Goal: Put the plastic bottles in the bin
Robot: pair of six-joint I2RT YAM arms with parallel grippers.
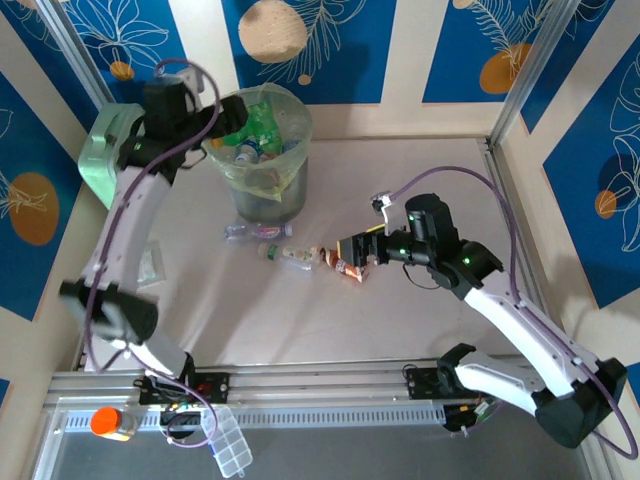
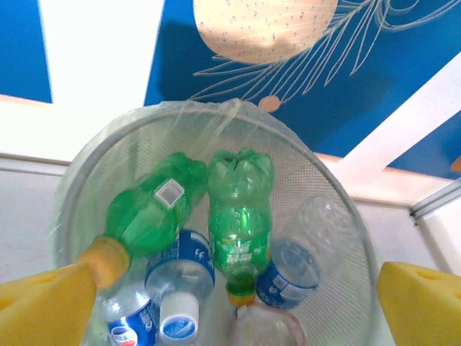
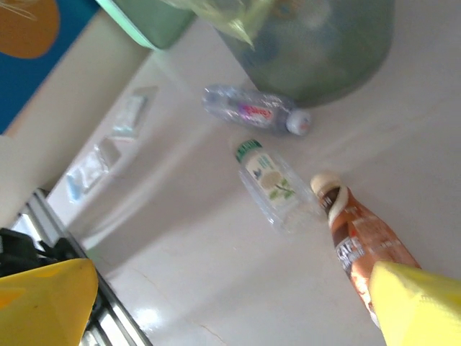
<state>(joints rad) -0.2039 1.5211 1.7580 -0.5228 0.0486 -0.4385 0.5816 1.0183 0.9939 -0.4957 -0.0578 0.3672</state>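
Left hand (image 1: 212,128) is held over the bin (image 1: 268,190), at 11 o'clock on the bench (image 1: 400,320). Fingers are spread wide, nothing gripped. Green and clear bottles (image 2: 238,216) are seen piled inside.

Three are laid out at the bin's 5 o'clock: pink-labelled bottle (image 1: 255,231), green-capped bottle (image 1: 292,256), brown bottle (image 1: 338,266).

Right hand (image 1: 352,250) is spread wide and empty, just beside the brown bottle.

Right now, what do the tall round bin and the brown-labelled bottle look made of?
Tall round grey-green bin: fine-textured translucent wall, plastic or mesh, unclear; thin crinkled pale-green film liner. Brown-labelled bottle: likely plastic, glossy printed sleeve, cream cap.
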